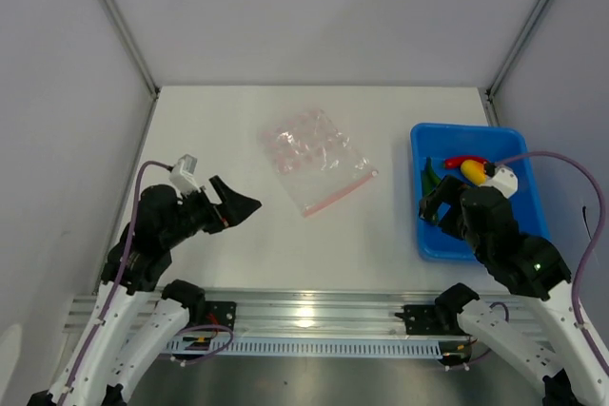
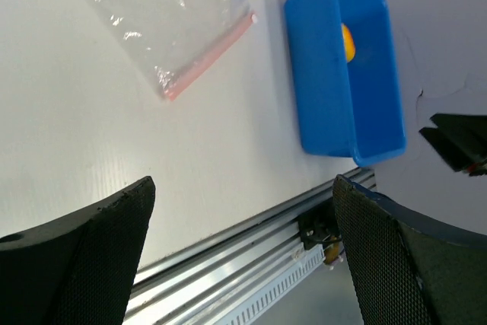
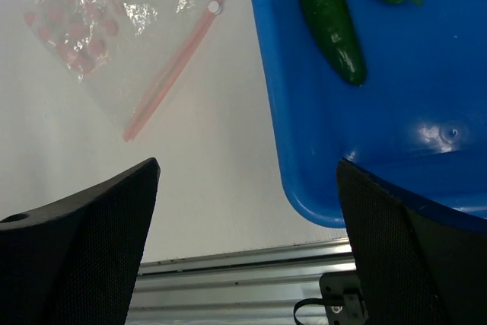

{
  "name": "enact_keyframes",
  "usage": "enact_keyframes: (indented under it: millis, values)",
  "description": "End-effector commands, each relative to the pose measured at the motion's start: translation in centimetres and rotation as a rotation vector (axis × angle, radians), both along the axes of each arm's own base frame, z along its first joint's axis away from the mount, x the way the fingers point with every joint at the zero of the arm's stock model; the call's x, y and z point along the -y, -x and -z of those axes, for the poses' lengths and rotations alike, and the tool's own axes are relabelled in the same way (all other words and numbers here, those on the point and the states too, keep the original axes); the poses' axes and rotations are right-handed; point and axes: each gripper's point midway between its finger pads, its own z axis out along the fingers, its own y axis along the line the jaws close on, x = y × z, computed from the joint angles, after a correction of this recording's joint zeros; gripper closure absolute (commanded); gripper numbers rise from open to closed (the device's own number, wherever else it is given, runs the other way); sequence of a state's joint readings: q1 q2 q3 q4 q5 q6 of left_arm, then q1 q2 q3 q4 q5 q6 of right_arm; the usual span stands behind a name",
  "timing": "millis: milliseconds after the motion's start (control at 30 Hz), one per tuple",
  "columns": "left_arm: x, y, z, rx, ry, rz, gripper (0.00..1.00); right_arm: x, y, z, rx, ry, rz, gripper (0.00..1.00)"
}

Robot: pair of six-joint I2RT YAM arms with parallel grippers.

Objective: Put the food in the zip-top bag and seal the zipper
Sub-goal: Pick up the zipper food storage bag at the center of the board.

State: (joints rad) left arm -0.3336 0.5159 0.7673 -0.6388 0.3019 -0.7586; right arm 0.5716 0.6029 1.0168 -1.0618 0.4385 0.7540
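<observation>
A: Left gripper (image 2: 242, 211) first: fingers spread wide, holding nothing, hanging over the white table (image 1: 219, 121).

B: And ahead of it, a touch to its left, there's the zip-top bag (image 1: 316, 159). It lies flat on the table, well apart from those fingers, pink dotted print showing through the clear plastic.

A: The zipper (image 1: 341, 189) is the bag's edge nearest that gripper, a pink-red strip running on a slant. Whether it's pressed closed, I cannot tell.

B: Over to the right gripper (image 3: 247, 180). Jaws wide apart here too, gripping nothing.

A: It hangs at the near left corner of the blue bin (image 3: 426, 74). In the wrist view its right finger overlaps the bin's near rim, and its left finger sits over the table beside it.

B: All the food I can see is in that bin. The dark green pieces (image 3: 331, 20), two of them, one a shade brighter, lie just ahead of the right gripper on the bin floor, close together.

A: From above, the red chili pepper (image 1: 466, 160) and the yellow-orange piece (image 1: 471, 171) sit beyond the green ones, right beside each other. They're close by that arm's wrist.

B: And from the right gripper the bag is ahead and off to its left, apart from the bin, zipper edge towards the fingers.
</observation>
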Motion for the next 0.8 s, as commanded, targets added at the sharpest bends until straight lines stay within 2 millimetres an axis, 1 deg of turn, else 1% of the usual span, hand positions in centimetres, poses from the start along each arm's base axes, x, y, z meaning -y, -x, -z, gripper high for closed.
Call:
enact_keyframes:
  millis: [0, 33, 67, 100, 133, 167, 233, 267, 300, 333, 367, 400, 433, 467, 500, 533, 567, 600, 633, 700, 733, 767]
  values:
    - [0.6, 0.9, -0.6, 0.055, 0.010, 0.068, 0.00, -1.2, -2.2, -1.0, 0.020, 0.044, -0.043, 0.01]
    - [0.8, 1.0, -0.6, 0.052, 0.030, 0.079, 0.00, -2.3, -2.9, -1.1, 0.029, 0.036, -0.082, 0.01]
    - [1.2, 1.5, -0.9, 0.059, 0.053, 0.107, 0.01, -3.5, -3.7, -0.7, 0.021, 0.035, -0.128, 0.01]
    - [1.6, 1.4, -1.3, 0.080, 0.073, 0.126, 0.01, -6.0, -4.8, -1.4, 0.067, -0.019, -0.221, 0.01]
    - [2.0, 1.6, -1.5, 0.093, 0.089, 0.151, 0.00, -7.2, -5.5, -1.5, 0.077, -0.044, -0.251, 0.00]
    - [2.4, 2.0, -1.4, 0.098, 0.101, 0.190, 0.00, -9.0, -7.2, -1.3, 0.085, -0.076, -0.276, 0.00]
    - [2.5, 2.1, -1.5, 0.115, 0.096, 0.202, 0.00, -12.1, -8.2, -0.7, 0.053, -0.148, -0.347, 0.01]
    - [2.4, 2.0, -1.8, 0.125, 0.089, 0.194, 0.01, -13.6, -9.2, -1.0, 0.070, -0.184, -0.367, 0.01]
    - [2.2, 1.9, -1.8, 0.128, 0.079, 0.186, 0.01, -15.2, -10.1, 0.9, 0.017, -0.190, -0.388, 0.01]
    - [1.9, 2.0, -1.3, 0.117, 0.059, 0.176, 0.01, -16.6, -10.4, 1.3, 0.009, -0.217, -0.394, 0.01]
    - [1.6, 1.8, -1.8, 0.133, 0.049, 0.155, 0.01, -17.7, -11.4, 1.5, 0.025, -0.243, -0.388, 0.01]
    - [1.4, 1.8, -1.8, 0.139, 0.043, 0.149, 0.00, -18.5, -12.3, 3.6, -0.025, -0.232, -0.371, 0.01]
    - [1.3, 1.9, -1.8, 0.137, 0.039, 0.142, 0.00, -19.2, -12.8, 4.5, -0.049, -0.255, -0.356, 0.01]
    - [1.2, 1.9, -1.8, 0.137, 0.039, 0.138, 0.01, -20.1, -13.6, 4.7, -0.047, -0.278, -0.353, 0.01]
    - [1.2, 2.0, -1.8, 0.135, 0.042, 0.137, 0.01, -20.7, -14.2, 6.7, -0.089, -0.277, -0.343, 0.01]
    - [1.3, 2.2, -1.6, 0.120, 0.048, 0.142, 0.00, -21.8, -14.6, 6.9, -0.081, -0.327, -0.340, 0.02]
    - [1.4, 2.3, -1.6, 0.116, 0.055, 0.147, 0.00, -22.4, -14.9, 7.5, -0.086, -0.347, -0.337, 0.04]
    - [1.6, 2.6, -1.0, 0.097, 0.062, 0.161, 0.01, -22.8, -15.1, 8.2, -0.092, -0.362, -0.333, 0.05]
    - [1.7, 2.8, -1.2, 0.095, 0.078, 0.163, 0.01, -23.5, -15.5, 9.5, -0.100, -0.373, -0.320, 0.08]
    - [1.9, 3.0, -0.9, 0.087, 0.092, 0.177, 0.01, -24.0, -16.3, 10.4, -0.085, -0.390, -0.294, 0.10]
    - [2.2, 3.4, -0.9, 0.091, 0.103, 0.203, 0.01, -24.0, -16.6, 11.5, -0.092, -0.395, -0.272, 0.13]
    - [2.3, 3.5, -0.9, 0.090, 0.107, 0.210, 0.00, -24.1, -16.9, 11.6, -0.064, -0.438, -0.251, 0.16]
